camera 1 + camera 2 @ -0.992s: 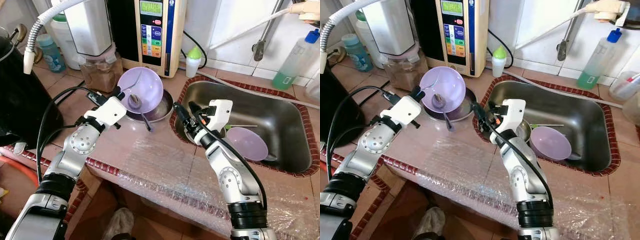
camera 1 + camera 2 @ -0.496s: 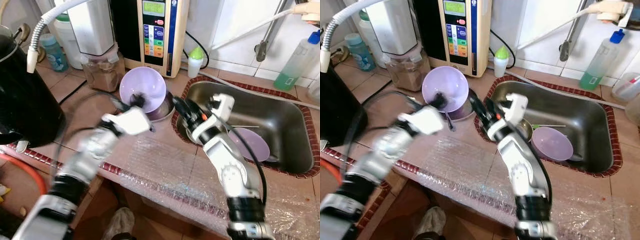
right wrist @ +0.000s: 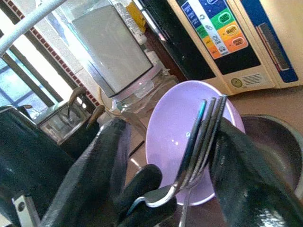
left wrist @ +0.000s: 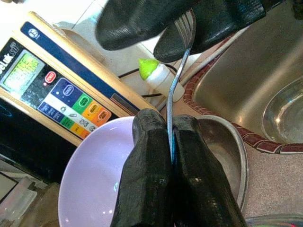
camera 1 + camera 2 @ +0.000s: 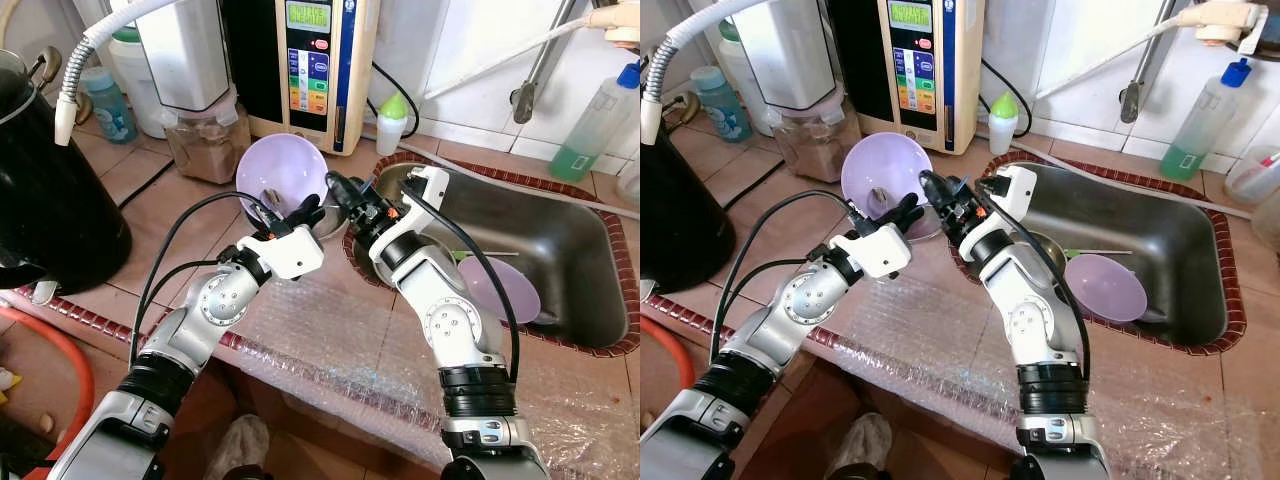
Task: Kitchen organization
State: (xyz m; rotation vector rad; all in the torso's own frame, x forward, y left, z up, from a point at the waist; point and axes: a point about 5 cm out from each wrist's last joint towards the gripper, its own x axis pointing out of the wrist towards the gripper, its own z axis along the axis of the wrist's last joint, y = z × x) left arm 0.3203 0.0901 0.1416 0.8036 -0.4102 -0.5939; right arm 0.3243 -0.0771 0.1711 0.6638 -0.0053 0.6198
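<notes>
**Fork passed between two pincers above the desk**

Where the two silver arms meet over the tiled desk (image 5: 120, 190), the left eye view shows the left pincer (image 5: 303, 212) and the right pincer (image 5: 340, 190) almost touching, just in front of a tilted lilac bowl (image 5: 280, 170) that leans in a metal dish (image 5: 325, 220). A second lilac bowl (image 5: 500, 285) lies in the steel sink (image 5: 560, 240), and bubble wrap (image 5: 330, 340) covers the desk's near edge.

In the right eye view, the same meeting sits beside the sink's rim, with a water machine (image 5: 925, 65) and a green-capped bottle (image 5: 1000, 120) behind.

In the left wrist view, the left pincer's fingers (image 4: 147, 189) are pressed together on the handle of a fork (image 4: 177, 90), whose tines reach up between the right pincer's fingers above.

In the right wrist view, the right pincer's fingers (image 3: 241, 175) stand spread, one on each side of the fork's tines (image 3: 206, 127), with gaps visible; the lilac bowl lies behind.
</notes>
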